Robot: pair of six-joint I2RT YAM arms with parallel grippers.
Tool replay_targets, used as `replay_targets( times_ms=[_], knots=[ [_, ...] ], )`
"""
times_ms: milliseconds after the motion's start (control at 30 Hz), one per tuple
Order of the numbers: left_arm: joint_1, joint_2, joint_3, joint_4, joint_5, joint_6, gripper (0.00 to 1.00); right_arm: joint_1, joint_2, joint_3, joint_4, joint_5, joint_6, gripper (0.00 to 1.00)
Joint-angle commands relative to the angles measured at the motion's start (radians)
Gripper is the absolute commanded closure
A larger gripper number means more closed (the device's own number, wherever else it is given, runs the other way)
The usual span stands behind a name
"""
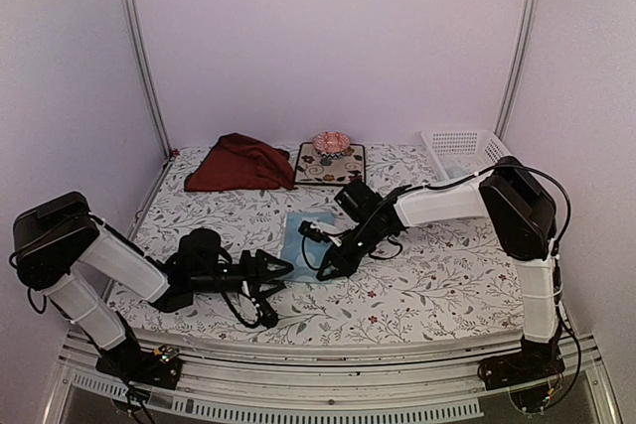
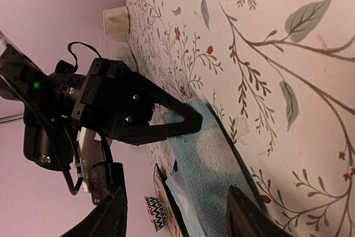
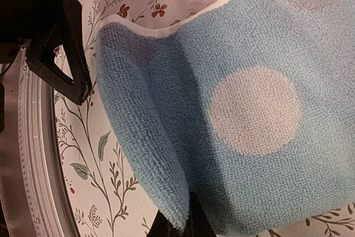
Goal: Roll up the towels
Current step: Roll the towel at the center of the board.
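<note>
A light blue towel with white dots (image 1: 306, 233) lies on the covering at the table's middle. My right gripper (image 1: 324, 269) is shut on that towel's near edge; in the right wrist view its dark fingers (image 3: 186, 225) pinch a raised fold of the blue towel (image 3: 233, 109). To the left of the towel, my left gripper (image 1: 278, 290) lies low with its jaws apart. In the left wrist view the blue towel (image 2: 213, 162) lies just ahead of the open left gripper (image 2: 177, 220), with nothing held. A dark red towel (image 1: 238, 164) sits crumpled at the back left.
A square dark floral mat (image 1: 330, 166) at the back middle carries a small pink-topped cup (image 1: 331, 142). A white perforated basket (image 1: 462, 154) stands at the back right. The white floral covering (image 1: 437, 275) spreads over the table. The two grippers are close together.
</note>
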Motion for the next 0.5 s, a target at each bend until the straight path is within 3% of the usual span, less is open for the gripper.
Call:
replay_targets(
  times_ms=[0,467],
  knots=[
    [-0.012,0.041,-0.001,-0.065,-0.045,0.117,0.38,-0.005,0.031,0.043,-0.049,-0.018,-0.008,0.96],
    [-0.004,0.148,0.041,-0.030,-0.120,0.137,0.40,-0.024,0.067,0.081,-0.089,-0.030,0.000,0.93]
  ],
)
